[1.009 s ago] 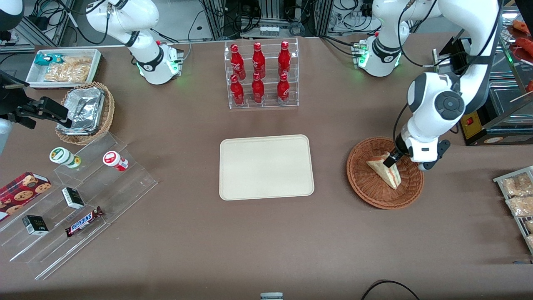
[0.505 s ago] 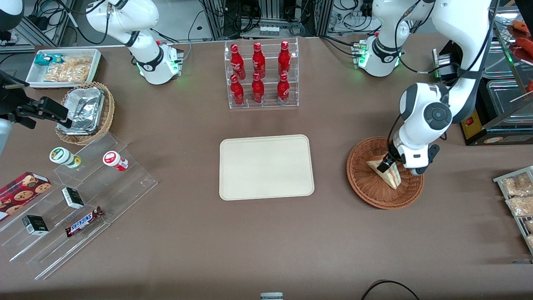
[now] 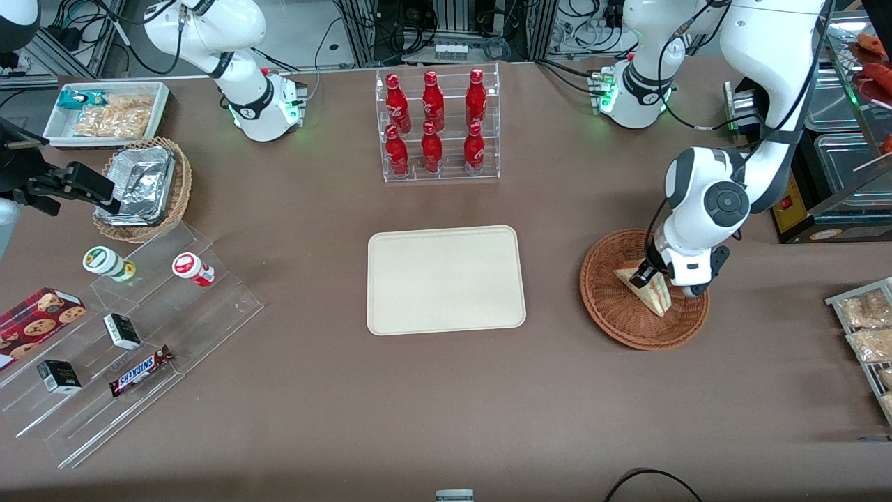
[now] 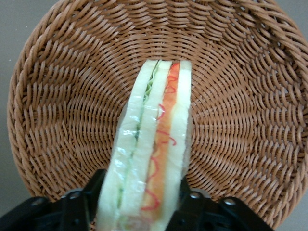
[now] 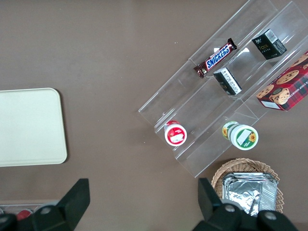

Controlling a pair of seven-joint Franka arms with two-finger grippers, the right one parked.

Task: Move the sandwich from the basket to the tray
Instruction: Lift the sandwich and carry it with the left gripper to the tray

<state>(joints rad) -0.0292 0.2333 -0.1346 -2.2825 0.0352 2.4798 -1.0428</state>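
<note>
The sandwich [image 4: 151, 149] is a wrapped triangular wedge standing on its edge in the basket [image 3: 620, 317], near the table's working-arm end. Its cut face shows pale white bread slices with a green layer along one side and an orange-red layer with thin red squiggles along the other. The gripper [image 3: 644, 273] pinches the wedge at its wide end, one black finger [image 4: 79, 204] on each bread face. The tray [image 3: 446, 279] lies mid-table, well apart from the basket
</note>
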